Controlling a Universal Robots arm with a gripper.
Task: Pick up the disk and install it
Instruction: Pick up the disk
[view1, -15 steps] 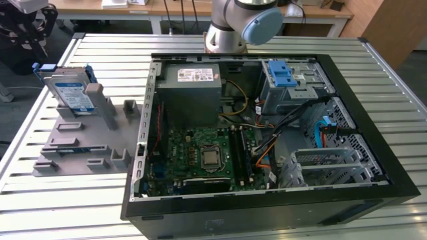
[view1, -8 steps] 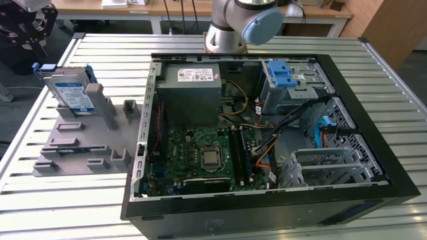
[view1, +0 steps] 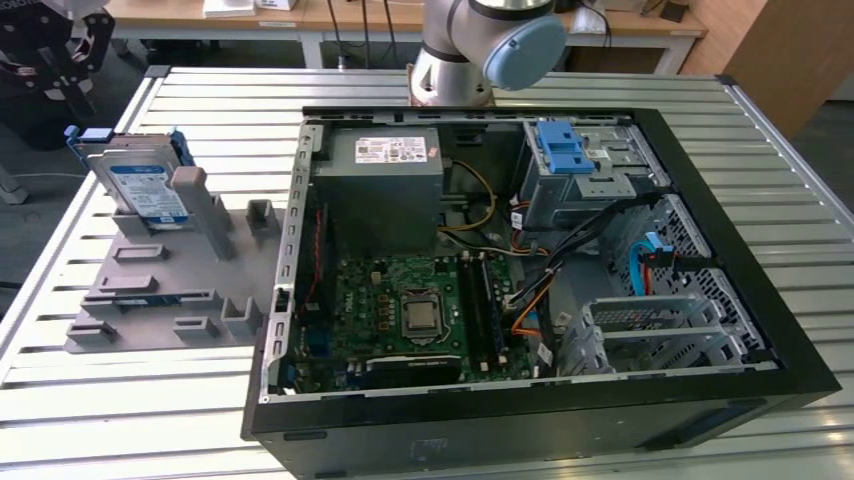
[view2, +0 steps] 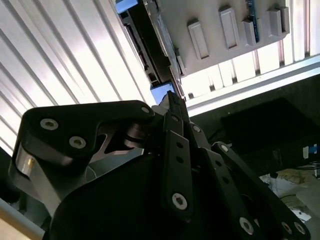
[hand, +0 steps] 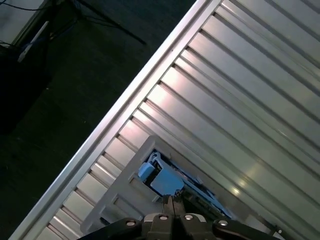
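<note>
The disk stands on edge in a grey holder on the exterior view's left; it is silver, with a white-and-blue label and blue side rails. My gripper is above and beyond it, past the table's far left corner and not touching it. In the first wrist view the black fingertips meet in a point just above the disk's blue rail end. In the second wrist view my gripper has its fingers pressed together and holds nothing.
An open black computer case lies on the slatted metal table. Inside it are a grey power-supply box, a green motherboard, a blue latch on a metal cage and loose cables. The table edge drops to dark floor.
</note>
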